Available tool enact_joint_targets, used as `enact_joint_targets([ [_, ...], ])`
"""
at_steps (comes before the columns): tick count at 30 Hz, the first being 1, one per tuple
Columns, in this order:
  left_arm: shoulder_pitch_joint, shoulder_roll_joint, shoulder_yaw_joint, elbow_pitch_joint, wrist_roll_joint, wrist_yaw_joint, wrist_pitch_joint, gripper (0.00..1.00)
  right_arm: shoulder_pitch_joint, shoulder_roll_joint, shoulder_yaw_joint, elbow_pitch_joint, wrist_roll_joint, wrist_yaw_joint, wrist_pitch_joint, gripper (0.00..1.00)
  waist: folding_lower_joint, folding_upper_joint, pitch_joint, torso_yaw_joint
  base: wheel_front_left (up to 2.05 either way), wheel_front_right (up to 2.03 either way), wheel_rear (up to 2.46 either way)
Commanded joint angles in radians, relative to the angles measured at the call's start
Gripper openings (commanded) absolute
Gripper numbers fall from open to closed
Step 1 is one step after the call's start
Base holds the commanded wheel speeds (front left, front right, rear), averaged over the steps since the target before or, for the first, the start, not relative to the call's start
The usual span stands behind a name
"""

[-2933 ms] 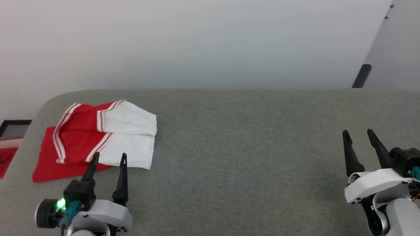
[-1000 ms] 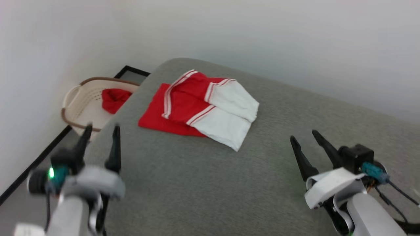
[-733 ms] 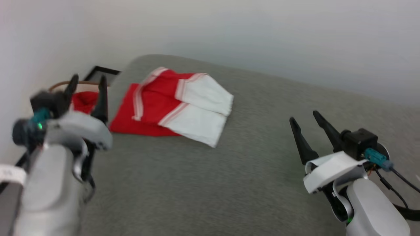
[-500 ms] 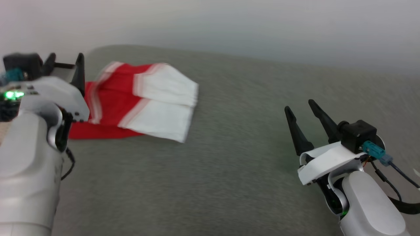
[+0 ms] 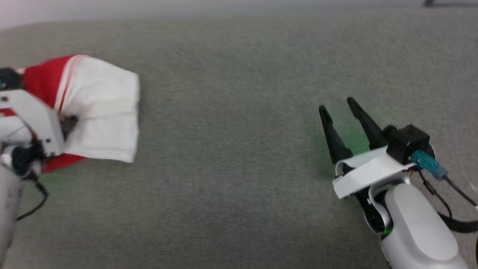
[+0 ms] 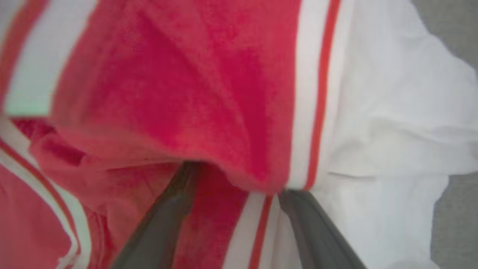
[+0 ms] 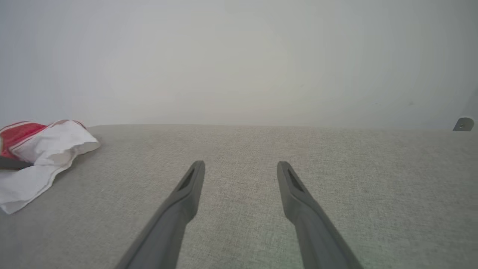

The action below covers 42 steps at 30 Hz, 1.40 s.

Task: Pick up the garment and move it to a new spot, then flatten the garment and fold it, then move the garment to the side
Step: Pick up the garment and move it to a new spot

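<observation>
- You're looking at the garment (image 5: 101, 108) lying folded at the far left of the grey fabric surface (image 5: 239, 157) in the head view, with its white sleeve side facing the middle and its red body running off toward the left edge.
- Your left gripper (image 6: 235, 186) is sitting right at the garment, pointing in across the red-and-white striped trim.
- In the left wrist view, its two dark fingers (image 6: 158, 224) are standing apart. A raised fold of red cloth is lying over both tips and hiding them.
- You're not seeing those jaws pinch anything; they're spread wide, with cloth lying above and below them.
- The head view is blurring that arm, so only its pale housing is showing clearly against the cloth.
- Your right gripper (image 5: 336, 104) is hovering low over bare fabric at the right, well apart from the garment.
- Its jaws are standing wide apart with nothing between them, as the right wrist view (image 7: 241, 164) is making plain.
- From that wrist view, the garment (image 7: 44, 149) is lying off at the far left, in front of the pale wall (image 7: 239, 56).
- A faint green glow is falling on the surface just beside the right gripper.
</observation>
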Motion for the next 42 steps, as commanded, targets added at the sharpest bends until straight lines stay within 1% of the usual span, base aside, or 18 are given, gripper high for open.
enact_joint_targets([
  [1,0.003,0.013,-0.004,0.016,-0.013,0.001,0.013,1.0,-0.016,0.002,0.002,-0.007,-0.015,0.0,-0.005,1.0,0.0,0.0,0.075,-0.069,0.0,0.0,0.0],
  [4,0.005,0.035,-0.017,0.091,-0.023,0.004,0.06,1.0,-0.029,-0.004,0.004,-0.022,-0.02,0.0,-0.005,1.0,0.0,0.0,0.1,-0.079,0.0,0.0,0.0],
  [6,0.012,0.033,-0.018,0.146,-0.037,0.007,0.094,1.0,-0.036,-0.007,0.006,-0.032,-0.018,0.0,-0.005,1.0,0.0,0.0,0.113,-0.083,0.0,0.0,0.0],
  [9,0.019,0.004,-0.019,0.193,-0.07,0.009,0.134,1.0,-0.041,-0.011,0.009,-0.046,-0.026,0.0,-0.005,1.0,0.0,0.0,0.124,-0.082,0.0,0.0,0.0],
  [11,0.031,-0.021,-0.031,0.2,-0.089,0.009,0.159,1.0,-0.039,-0.011,0.015,-0.054,-0.032,0.0,-0.005,1.0,0.0,0.0,0.125,-0.078,0.0,0.0,0.0],
  [13,0.045,-0.038,-0.042,0.195,-0.107,0.009,0.161,1.0,-0.038,-0.011,0.023,-0.061,-0.035,0.0,-0.005,1.0,0.0,0.0,0.122,-0.074,0.0,0.0,0.0],
  [14,0.056,-0.046,-0.048,0.187,-0.118,0.008,0.161,0.86,-0.037,-0.01,0.026,-0.065,-0.037,0.0,-0.005,1.0,0.0,0.0,0.118,-0.072,0.0,0.0,0.0],
  [15,0.067,-0.052,-0.053,0.179,-0.131,0.006,0.167,0.48,-0.038,-0.009,0.029,-0.067,-0.038,0.0,-0.005,1.0,0.0,0.0,0.113,-0.069,0.0,0.0,0.0],
  [16,0.078,-0.056,-0.059,0.163,-0.145,0.004,0.168,0.13,-0.038,-0.008,0.033,-0.068,-0.038,0.0,-0.005,1.0,0.0,0.0,0.107,-0.068,0.0,0.0,0.0],
  [17,0.084,-0.058,-0.052,0.157,-0.165,0.002,0.16,0.0,-0.038,-0.008,0.035,-0.069,-0.037,0.0,-0.005,1.0,0.0,0.0,0.099,-0.066,0.0,0.0,0.0],
  [19,0.09,-0.057,-0.051,0.131,-0.197,0.002,0.152,0.0,-0.036,-0.007,0.04,-0.068,-0.033,0.0,-0.005,1.0,0.0,0.0,0.08,-0.062,0.0,0.0,0.0],
  [21,0.084,-0.037,-0.052,0.092,-0.217,0.001,0.108,0.0,-0.033,-0.007,0.04,-0.064,-0.028,0.0,-0.005,1.0,0.0,0.0,0.059,-0.059,0.0,0.0,0.0],
  [22,0.077,-0.034,-0.046,0.075,-0.231,0.001,0.088,0.0,-0.03,-0.006,0.04,-0.062,-0.025,0.0,-0.005,1.0,0.0,0.0,0.046,-0.057,0.0,0.0,0.0],
  [26,0.063,-0.02,-0.072,-0.021,-0.263,-0.005,0.02,0.0,0.007,-0.002,0.025,-0.052,-0.013,0.0,-0.005,1.0,0.0,0.0,-0.015,-0.047,0.0,0.0,0.0],
  [31,0.039,0.025,-0.107,-0.125,-0.293,0.0,-0.036,0.0,0.053,0.006,0.013,-0.038,0.003,0.0,-0.005,1.0,0.0,0.0,-0.089,-0.032,0.0,0.0,0.0],
  [35,0.019,0.004,-0.14,-0.208,-0.323,0.0,-0.062,0.0,0.084,0.016,-0.002,-0.038,0.009,0.0,-0.005,1.0,0.0,0.0,-0.126,-0.036,0.0,0.0,0.0],
  [39,-0.006,-0.016,-0.175,-0.29,-0.337,0.0,-0.058,0.0,0.104,0.024,-0.018,-0.048,0.014,0.0,-0.005,1.0,0.0,0.0,-0.141,-0.059,0.0,0.0,0.0],
  [42,-0.023,-0.059,-0.202,-0.321,-0.331,0.004,-0.049,0.0,0.115,0.031,-0.031,-0.056,0.018,0.0,-0.005,1.0,0.0,0.0,-0.146,-0.087,0.0,0.0,0.0],
])
